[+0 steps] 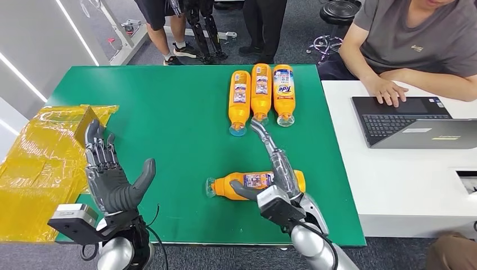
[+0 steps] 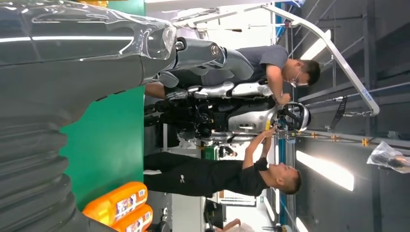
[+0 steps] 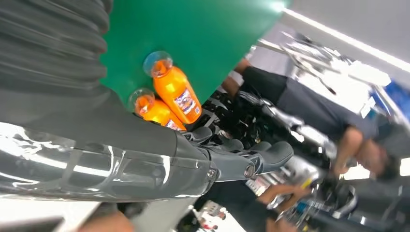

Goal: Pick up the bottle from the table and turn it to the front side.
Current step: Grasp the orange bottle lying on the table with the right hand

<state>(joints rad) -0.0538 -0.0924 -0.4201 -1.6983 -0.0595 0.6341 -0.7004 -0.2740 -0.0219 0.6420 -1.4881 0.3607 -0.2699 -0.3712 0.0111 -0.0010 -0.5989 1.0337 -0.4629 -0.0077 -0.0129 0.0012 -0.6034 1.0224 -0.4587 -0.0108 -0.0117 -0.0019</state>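
Orange plastic catches us first: the bottle we want lies on its side on the green worktop, low and right of centre in the head view, cap toward the left of the frame and a label patch turned upward. Our right hand reaches over it from below, palm across the bottle's right half, thumb held well above it and the long fingers stretched straight past it toward the upper part of the frame. Those fingers look extended, not wrapped, so we judge the bottle is covered but not yet gripped. Our left hand stands at the lower left of the frame, back of the hand toward us, fingers spread and holding nothing.

To do this step well, we should curl the fingers round the far side of the body while the thumb presses the near side, taking it near the middle so it does not tip when lifted. The body is smooth and round, so we expect it could roll away from a light touch; we should close firmly before raising it.

Three more bottles lie in a row at the upper centre, just beyond the outstretched fingertips, and we must not nudge them. A person's hand rests on a laptop at upper right
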